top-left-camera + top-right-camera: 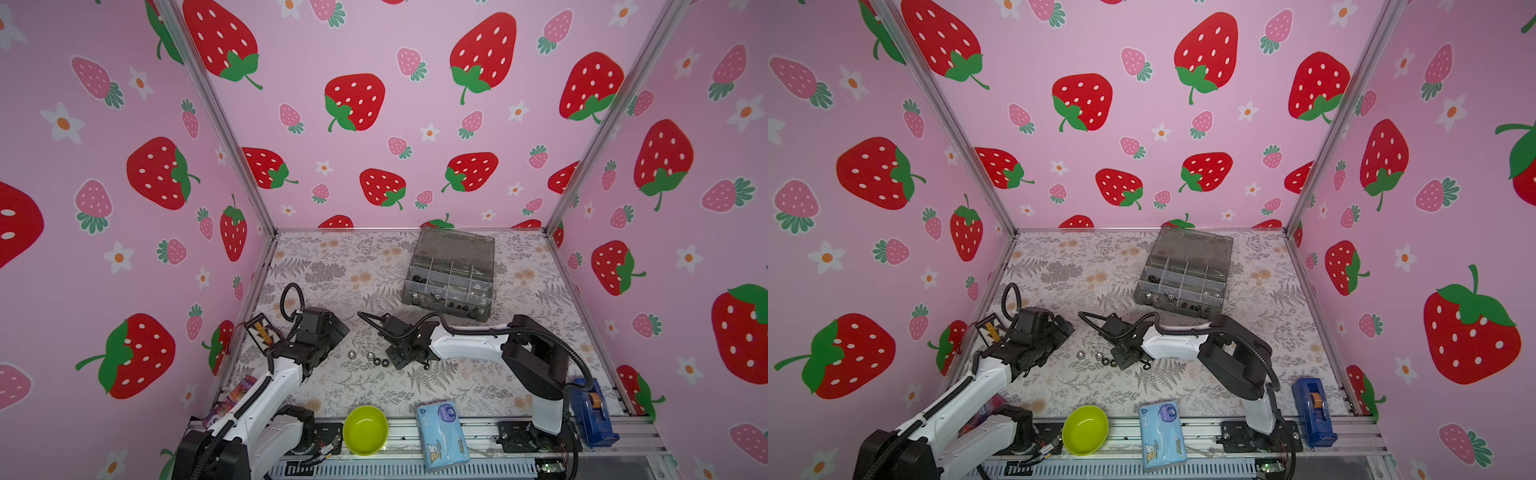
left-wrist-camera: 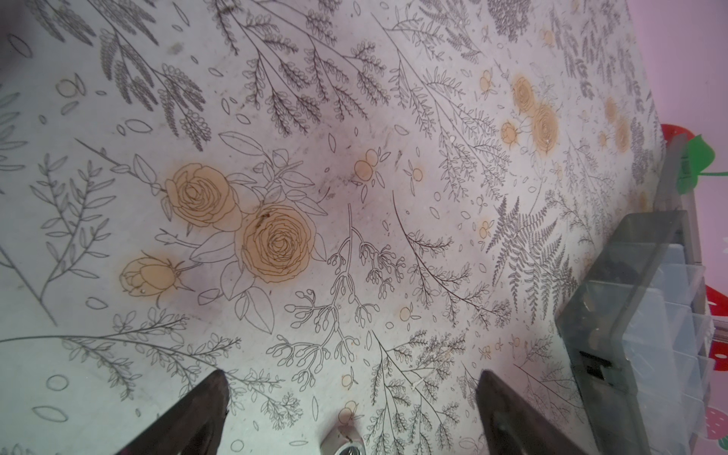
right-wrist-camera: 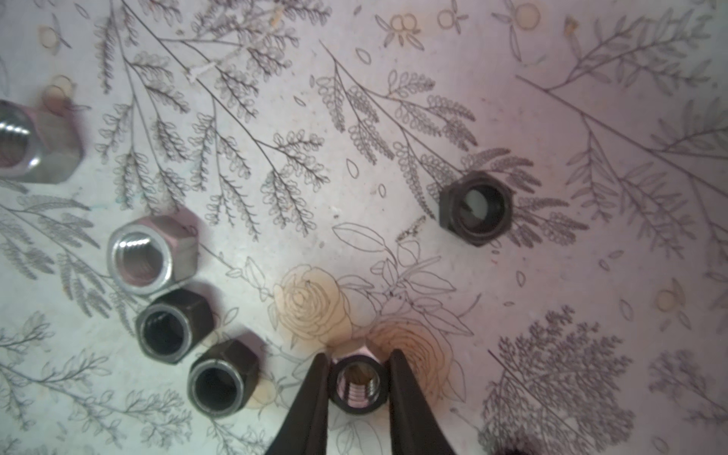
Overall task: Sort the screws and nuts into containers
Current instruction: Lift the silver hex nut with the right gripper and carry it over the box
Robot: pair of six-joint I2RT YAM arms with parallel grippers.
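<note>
My right gripper (image 3: 357, 360) is shut on a small hex nut (image 3: 357, 388) down at the floral table mat, with a finger against each side. Beside it lie two black nuts (image 3: 173, 325), two silver nuts (image 3: 151, 256) and, apart from them, one more black nut (image 3: 476, 208). In both top views the right gripper (image 1: 398, 360) (image 1: 1124, 360) sits at the right end of a short row of nuts (image 1: 370, 356). The grey organizer box (image 1: 451, 274) (image 1: 1185, 274) stands open at the back with pieces in its containers. My left gripper (image 2: 350, 394) (image 1: 332, 328) hangs open and empty over the mat.
Along the front edge are a lime-green bowl (image 1: 365, 430), a blue tissue pack (image 1: 442, 434) and a blue tape dispenser (image 1: 590, 411). A snack packet (image 1: 232, 399) and a small patterned card (image 1: 259, 330) lie at the left. Strawberry-print walls close in three sides.
</note>
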